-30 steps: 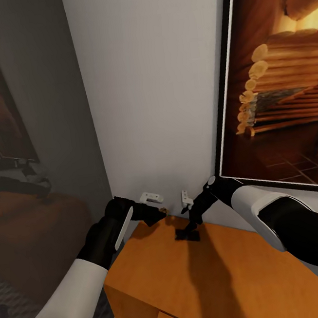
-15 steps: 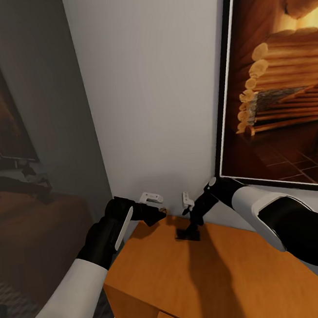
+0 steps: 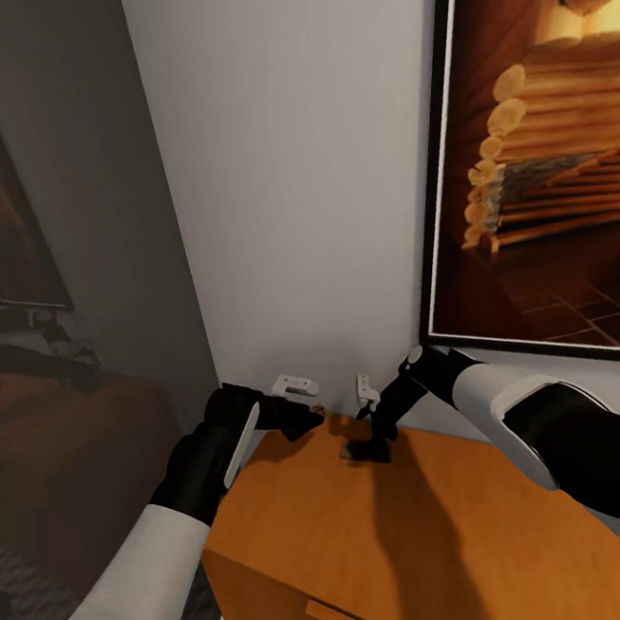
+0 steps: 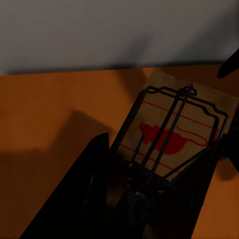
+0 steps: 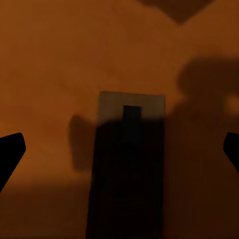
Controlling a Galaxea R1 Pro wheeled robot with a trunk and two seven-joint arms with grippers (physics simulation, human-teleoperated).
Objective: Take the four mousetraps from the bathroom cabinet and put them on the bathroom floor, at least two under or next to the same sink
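Right now your left gripper (image 3: pixel 307 419) sits just above the back left corner of the low orange-brown wooden cabinet (image 3: pixel 307 549), close to the white wall (image 3: pixel 296 178). In the left wrist view its two dark fingers (image 4: pixel 87 194) are closed on the near end of a small flat tan wooden mousetrap with thin dark wire parts and a red mouse shape printed on it (image 4: pixel 172 132). That trap sticks out past the fingers over the orange top, and it looks lifted a little, though you cannot be sure in this dim view. Your right gripper (image 3: pixel 375 432) points down at the back of the cabinet top, a bit to the right of the left one. Right under it lies a second small flat board, dark in shadow (image 3: pixel 366 451). In the right wrist view this board (image 5: pixel 130 164) lies flat on the orange wood, and the two black fingertips (image 5: pixel 11 152) stand wide apart on either side of it, not touching it, so that gripper holds nothing. Two small white brackets (image 3: pixel 295 385) are part of the grippers. A big framed picture of stacked logs (image 3: pixel 543 161) hangs on the wall at your right. Off to your left is a dim reflection of the cabinet, your arms and the picture.
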